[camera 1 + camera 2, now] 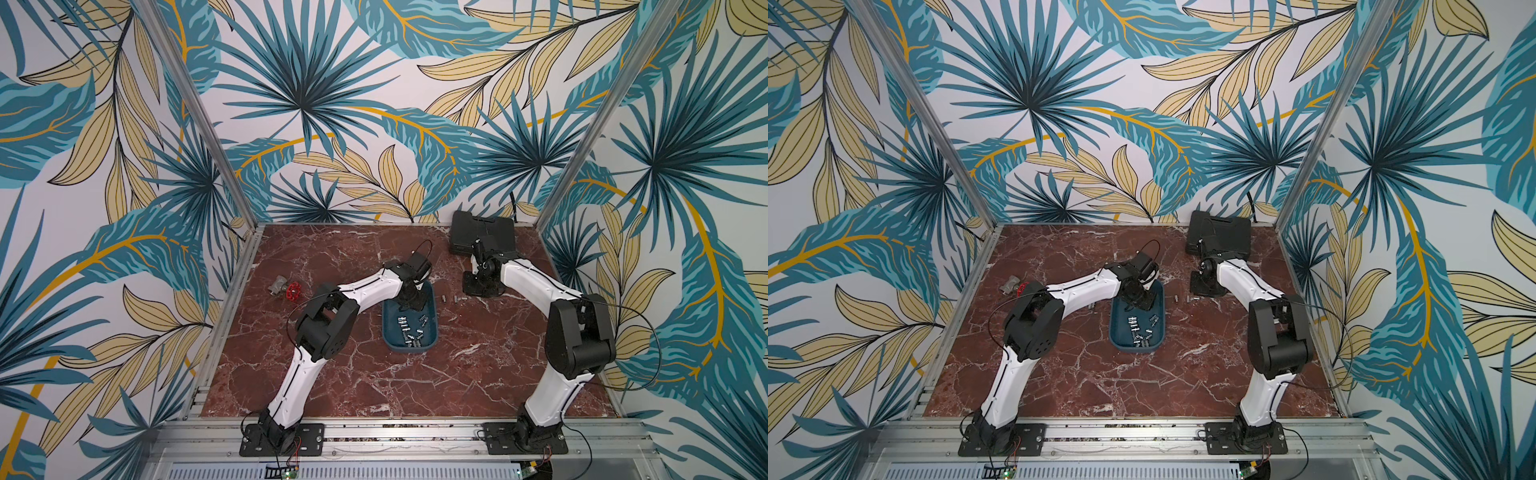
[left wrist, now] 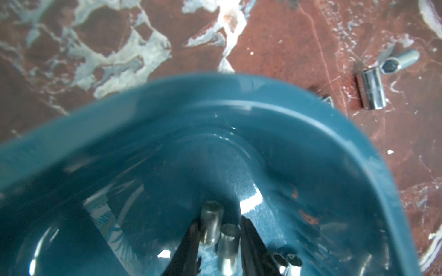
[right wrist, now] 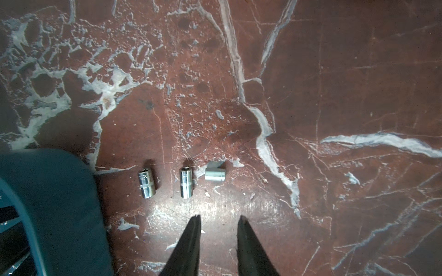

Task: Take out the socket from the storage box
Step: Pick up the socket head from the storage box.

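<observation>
Left claw (image 2: 219, 219) set inside the far end of the shallow teal-blue plastic storage box (image 1: 409, 351), its fingers straddling two chrome steel sockets (image 2: 211, 222) lying side by side. Whether the fingers pinch them cannot be told. A clean extraction probably calls for closing on one socket only, square across its barrel, then lifting straight up clear of the rolled rim. Right claw (image 3: 218, 217) hovers spread and empty over the red marble-patterned tabletop (image 3: 334, 71). Count: one box; three sockets on the tabletop (image 3: 186, 182) just beside it; a loose heap (image 1: 411, 332) in its near half, too tangled to number; one black hard-shell case (image 1: 482, 226); one grey valve with a red handwheel (image 1: 286, 289).
</observation>
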Available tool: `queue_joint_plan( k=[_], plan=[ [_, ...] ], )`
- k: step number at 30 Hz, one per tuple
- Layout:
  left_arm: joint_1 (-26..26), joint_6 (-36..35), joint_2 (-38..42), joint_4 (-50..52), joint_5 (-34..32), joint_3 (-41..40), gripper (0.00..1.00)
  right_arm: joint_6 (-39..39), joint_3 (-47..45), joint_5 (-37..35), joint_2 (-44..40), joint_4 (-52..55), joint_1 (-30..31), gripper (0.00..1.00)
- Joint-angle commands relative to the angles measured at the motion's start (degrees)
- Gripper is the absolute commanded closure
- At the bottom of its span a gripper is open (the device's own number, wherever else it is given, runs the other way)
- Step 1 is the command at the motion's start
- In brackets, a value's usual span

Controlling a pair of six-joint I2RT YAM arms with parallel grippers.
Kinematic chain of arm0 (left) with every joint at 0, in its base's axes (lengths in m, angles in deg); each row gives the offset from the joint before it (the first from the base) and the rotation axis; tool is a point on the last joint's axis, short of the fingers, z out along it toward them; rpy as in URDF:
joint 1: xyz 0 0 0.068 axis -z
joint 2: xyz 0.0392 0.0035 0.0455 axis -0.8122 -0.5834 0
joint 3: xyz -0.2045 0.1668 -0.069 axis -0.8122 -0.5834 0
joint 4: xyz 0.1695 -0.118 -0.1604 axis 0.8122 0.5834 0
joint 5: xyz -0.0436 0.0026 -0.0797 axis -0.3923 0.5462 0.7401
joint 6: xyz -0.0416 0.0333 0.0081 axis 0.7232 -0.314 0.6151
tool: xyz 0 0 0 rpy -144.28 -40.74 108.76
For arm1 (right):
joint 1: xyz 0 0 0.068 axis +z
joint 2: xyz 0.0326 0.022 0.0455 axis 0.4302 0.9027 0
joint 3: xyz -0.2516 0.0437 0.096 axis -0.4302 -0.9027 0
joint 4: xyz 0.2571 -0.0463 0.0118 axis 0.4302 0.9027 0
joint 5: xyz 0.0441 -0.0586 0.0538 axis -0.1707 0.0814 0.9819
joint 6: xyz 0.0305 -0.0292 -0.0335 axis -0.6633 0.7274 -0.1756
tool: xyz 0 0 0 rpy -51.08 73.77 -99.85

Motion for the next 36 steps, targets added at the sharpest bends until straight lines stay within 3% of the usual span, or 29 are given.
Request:
queue_joint_plan(
  k=[1, 7, 18, 26, 30, 36],
  plan=[
    [0.31, -0.09, -0.80, 1.60, -2.32, 0.45, 0.73, -0.45, -1.15, 0.58, -0.17, -0.35, -0.16, 0.71],
    [0.23, 0.17, -0.80, 0.99, -2.95, -0.03, 0.82, -0.40, -1.43, 0.53, 0.05, -0.49, -0.24, 0.71],
    [0.27, 0.31, 0.65, 0.53, -3.15, 0.16, 0.88, -0.50, -1.85, 0.63, -0.26, -0.65, -0.24, 0.71],
    [-0.31, -0.40, 10.23, 0.06, -6.12, -2.53, 0.89, -0.33, -1.41, 0.86, -0.62, -0.33, -0.33, 0.71],
    [-3.29, -0.30, 17.00, -0.68, -7.06, -7.35, 0.89, -0.16, -1.06, 0.98, -0.66, -0.17, -0.33, 0.71],
    [-12.58, 1.56, 24.71, -1.33, -6.59, -19.26, 0.89, -0.14, -1.40, 2.02, -1.09, -1.11, -0.33, 0.71]
  ],
)
